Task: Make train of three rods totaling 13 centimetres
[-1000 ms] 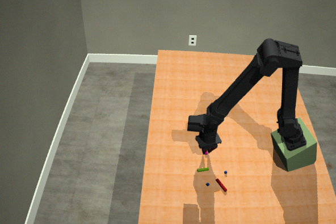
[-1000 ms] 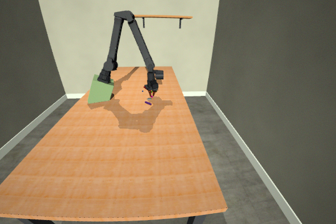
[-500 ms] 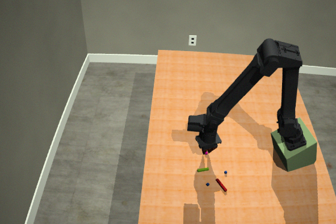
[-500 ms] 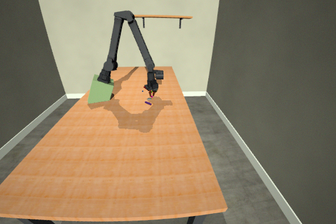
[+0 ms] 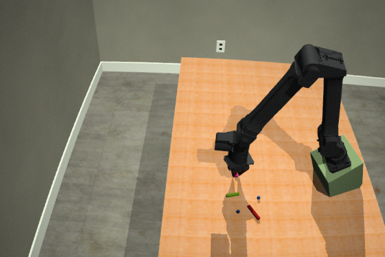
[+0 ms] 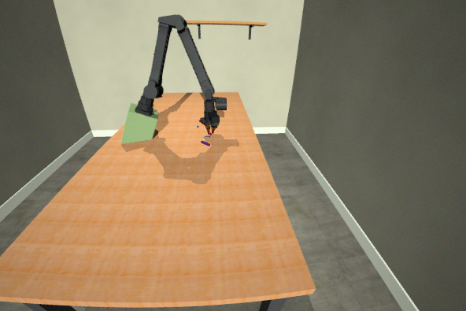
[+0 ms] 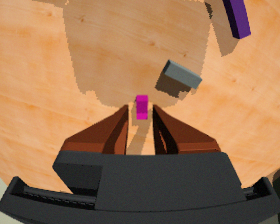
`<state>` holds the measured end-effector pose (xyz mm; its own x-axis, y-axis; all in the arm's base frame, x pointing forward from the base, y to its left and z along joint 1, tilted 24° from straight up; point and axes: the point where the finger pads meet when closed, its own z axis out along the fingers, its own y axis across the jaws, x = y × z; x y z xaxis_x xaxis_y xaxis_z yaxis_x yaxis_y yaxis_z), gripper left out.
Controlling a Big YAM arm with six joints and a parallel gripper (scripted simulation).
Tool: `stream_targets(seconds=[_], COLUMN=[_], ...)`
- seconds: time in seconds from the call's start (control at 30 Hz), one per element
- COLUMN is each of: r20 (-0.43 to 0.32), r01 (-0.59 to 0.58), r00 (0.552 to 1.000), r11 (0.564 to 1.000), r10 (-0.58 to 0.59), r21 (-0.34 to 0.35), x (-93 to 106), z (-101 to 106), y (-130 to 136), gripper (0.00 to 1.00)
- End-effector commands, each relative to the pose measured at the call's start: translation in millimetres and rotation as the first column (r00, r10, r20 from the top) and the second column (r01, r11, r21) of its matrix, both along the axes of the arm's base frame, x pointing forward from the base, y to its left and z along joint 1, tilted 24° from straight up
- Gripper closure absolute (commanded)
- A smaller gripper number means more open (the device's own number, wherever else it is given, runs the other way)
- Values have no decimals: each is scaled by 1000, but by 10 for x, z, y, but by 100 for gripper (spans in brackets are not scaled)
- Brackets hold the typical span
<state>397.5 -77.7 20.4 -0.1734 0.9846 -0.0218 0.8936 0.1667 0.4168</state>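
Note:
My gripper [image 5: 237, 174] [image 6: 211, 131] [image 7: 140, 110] is partly open and points down, its fingertips on either side of a small magenta rod [image 5: 236, 175] [image 6: 210, 134] [image 7: 142, 104], with a gap on both sides. A grey rod [image 6: 207, 137] [image 7: 183, 74] lies close by, turned at an angle. A purple rod [image 6: 205, 143] [image 7: 238, 19] lies beyond it. A lime rod [image 5: 233, 194], a red rod [image 5: 253, 212] and two blue rods, one [image 5: 258, 198] near the red rod's upper end and one [image 5: 238, 211] to its left, lie apart. The arm hides the grey and purple rods in the top view.
The green base block [image 5: 346, 181] [image 6: 138, 130] carries the arm at one long side of the table [image 5: 201, 98] [image 6: 177, 237]. The lime rod lies nearest the magenta rod on the side away from the grey one. A wall shelf [image 6: 228, 23] is far behind.

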Motion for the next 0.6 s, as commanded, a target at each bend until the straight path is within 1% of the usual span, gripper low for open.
stream_targets(seconds=[0.0, 0.03, 0.57], r20=[8, 8, 8], r01=[-6, -6, -6], r00=[1000, 1000, 1000], r11=[1000, 1000, 1000], r10=[6, 6, 6], r21=[-4, -4, -4], x=[109, 109, 109], z=[11, 11, 11], y=[27, 27, 27], gripper=[77, 96, 96])
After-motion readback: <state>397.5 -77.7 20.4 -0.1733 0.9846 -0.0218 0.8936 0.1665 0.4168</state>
